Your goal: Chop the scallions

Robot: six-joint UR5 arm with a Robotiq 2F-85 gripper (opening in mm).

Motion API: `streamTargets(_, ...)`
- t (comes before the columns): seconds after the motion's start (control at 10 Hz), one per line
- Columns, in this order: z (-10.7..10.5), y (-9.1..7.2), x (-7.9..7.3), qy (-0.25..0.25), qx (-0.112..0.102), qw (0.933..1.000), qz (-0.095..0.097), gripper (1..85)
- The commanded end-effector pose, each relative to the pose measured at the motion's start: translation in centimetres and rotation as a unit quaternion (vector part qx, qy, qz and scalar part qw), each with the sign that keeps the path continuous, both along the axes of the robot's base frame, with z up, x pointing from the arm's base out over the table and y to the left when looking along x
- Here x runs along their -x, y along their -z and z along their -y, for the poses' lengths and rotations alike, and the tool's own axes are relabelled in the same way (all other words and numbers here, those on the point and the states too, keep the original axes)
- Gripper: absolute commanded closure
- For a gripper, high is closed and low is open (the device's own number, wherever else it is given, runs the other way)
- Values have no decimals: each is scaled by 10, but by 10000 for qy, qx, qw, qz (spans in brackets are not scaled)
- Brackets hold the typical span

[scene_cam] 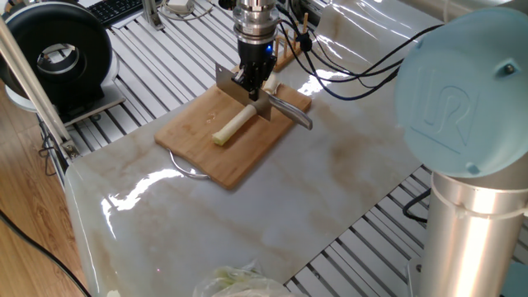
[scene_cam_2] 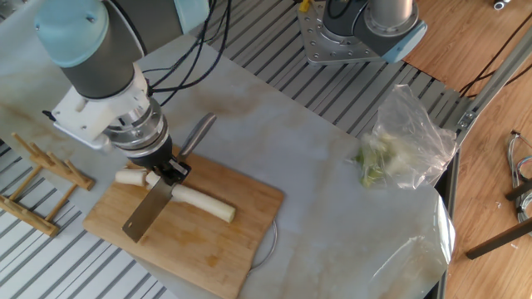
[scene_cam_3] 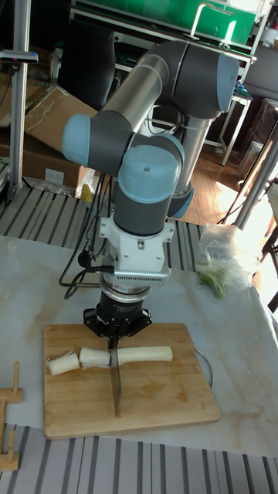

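Arm vertical, tool (scene_cam_2: 170, 171) pointing down, clamped shut.

A glossy pale marble-patterned desk (scene_cam: 272, 206) on ribbed aluminium slats (scene_cam: 157, 62) — warm wooden plank floor (scene_cam: 25, 239) beside, glare streaking the sheet.

In the tall fixed view, the cutting board (scene_cam_3: 154, 394) lies at lower centre on the table (scene_cam_3: 239, 347); scallions (scene_cam_3: 143, 354) lie across its upper part, the bagged greens (scene_cam_3: 224, 266) at right.

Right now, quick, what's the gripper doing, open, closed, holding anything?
Gripper: closed on the knife, blade down on the cutting board between the cut scallion chunks and the long scallion stalk.
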State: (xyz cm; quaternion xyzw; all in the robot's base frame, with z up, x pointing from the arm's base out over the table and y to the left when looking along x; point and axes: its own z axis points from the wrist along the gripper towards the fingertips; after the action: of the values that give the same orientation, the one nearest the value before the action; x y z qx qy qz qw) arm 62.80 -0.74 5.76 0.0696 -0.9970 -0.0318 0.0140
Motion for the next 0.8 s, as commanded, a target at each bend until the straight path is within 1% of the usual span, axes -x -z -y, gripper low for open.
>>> streamTargets(0.0,0,14,-2,69,-10,9999,151,843)
streamTargets(0.1,3,8,2,33,6,10000,60,843)
streamTargets(0.2,5,2,6,-19,-65,10000,-44,843)
streamTargets(0.4,11,0,8,-82,-75,9999,-79,843)
streamTargets(0.6,13,-4,8,-77,-83,9999,-118,843)
streamTargets(0.7,14,-10,10,-74,-75,9998,-195,843)
